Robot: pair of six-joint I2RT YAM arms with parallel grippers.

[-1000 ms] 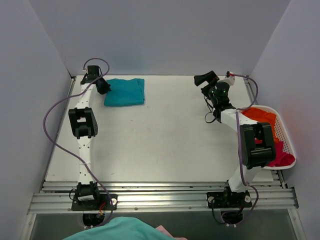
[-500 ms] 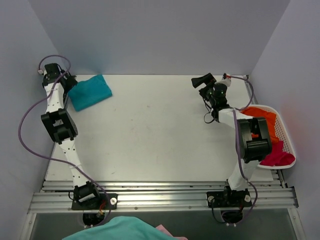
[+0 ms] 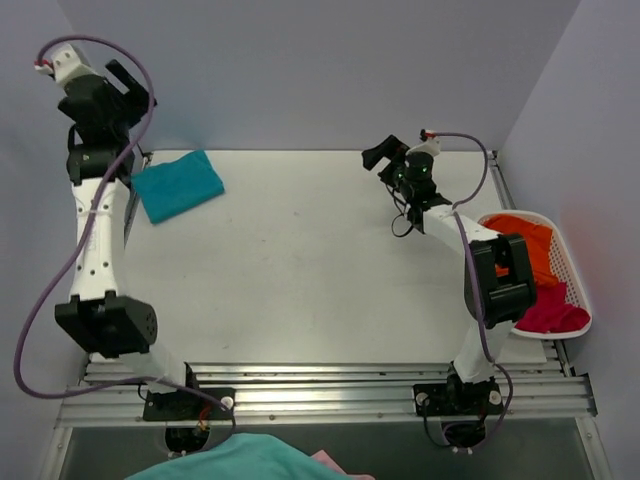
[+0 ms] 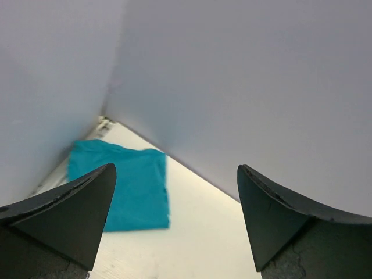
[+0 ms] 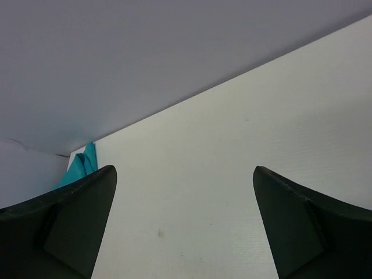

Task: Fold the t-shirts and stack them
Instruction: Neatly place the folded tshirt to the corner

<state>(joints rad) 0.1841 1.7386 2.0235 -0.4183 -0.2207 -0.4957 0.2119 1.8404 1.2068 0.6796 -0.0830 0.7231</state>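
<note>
Teal t-shirt (image 3: 178,186) folded at upper left of top view, orange t-shirt (image 3: 520,235) and magenta-red t-shirt (image 3: 555,316) heaped unfolded in white lattice basket (image 3: 572,270) at right edge: judged one of three done, nothing stacked yet; left gripper (image 4: 175,174) and right gripper (image 5: 185,172) both spread wide, empty.

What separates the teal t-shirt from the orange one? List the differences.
The teal t-shirt lies folded into a flat rectangle on the table, at its far left corner; the orange t-shirt sits crumpled in the white basket at the right edge. The teal t-shirt lies alone; the orange t-shirt has a magenta shirt beside it. Both lie unheld.
</note>
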